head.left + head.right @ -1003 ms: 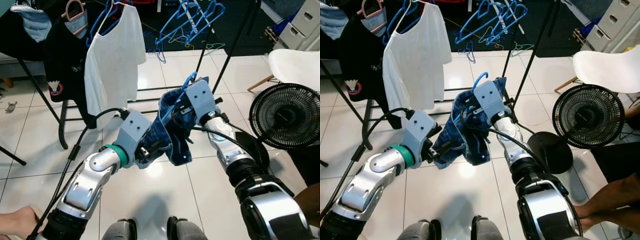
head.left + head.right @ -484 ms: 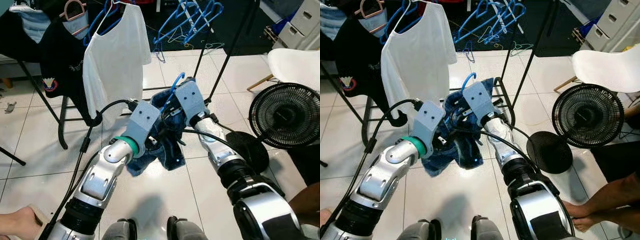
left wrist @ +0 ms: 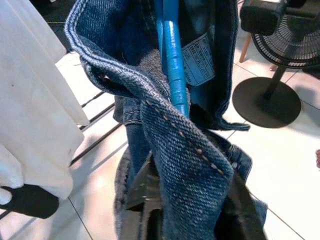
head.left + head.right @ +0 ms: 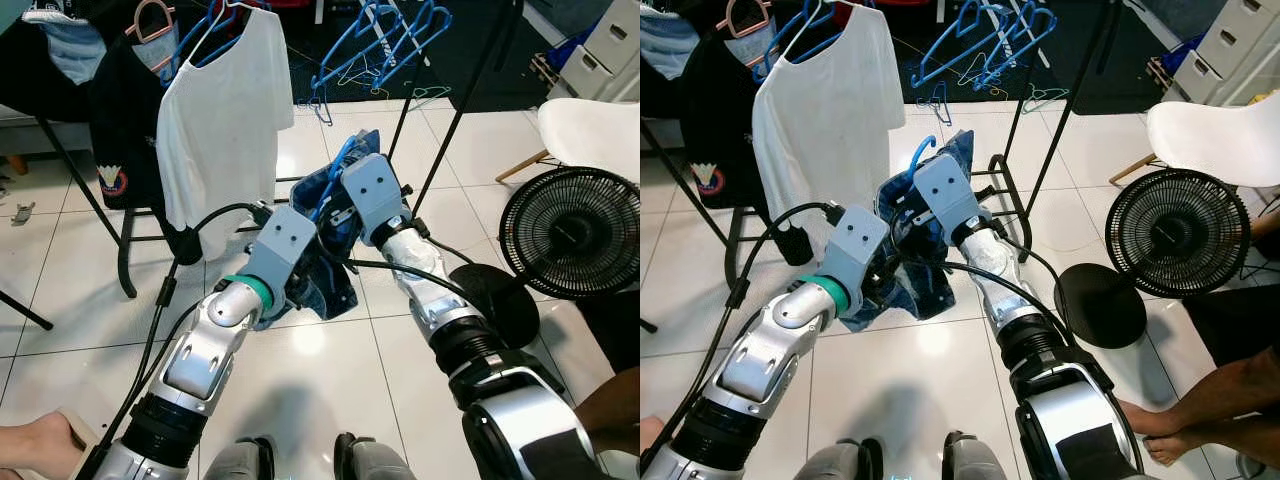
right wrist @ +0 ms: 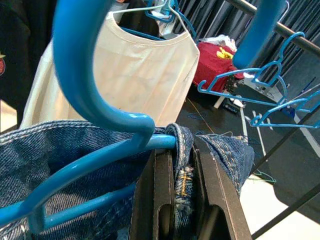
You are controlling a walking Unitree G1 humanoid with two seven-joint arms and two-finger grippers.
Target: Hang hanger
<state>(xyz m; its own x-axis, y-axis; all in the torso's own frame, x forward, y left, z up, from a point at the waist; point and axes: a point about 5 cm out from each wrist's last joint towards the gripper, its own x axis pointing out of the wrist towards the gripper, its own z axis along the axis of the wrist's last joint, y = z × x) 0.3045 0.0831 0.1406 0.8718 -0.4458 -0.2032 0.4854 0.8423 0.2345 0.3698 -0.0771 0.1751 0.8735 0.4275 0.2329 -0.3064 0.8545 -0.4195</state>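
Gripping denim jeans (image 4: 325, 285) on a blue hanger (image 5: 95, 150) — left hand (image 3: 187, 220) still open around the denim, right hand (image 5: 182, 200) clamped — beside the white shirt (image 4: 220, 110).

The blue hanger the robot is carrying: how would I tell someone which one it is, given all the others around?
Find the clothes rack across the top of the head views, with a white shirt and a bunch of bare blue hangers. Below it, the two arms meet over the floor around denim jeans. The hanger is the blue one threaded through those jeans, hook poking above the right pincer, not on the rack.
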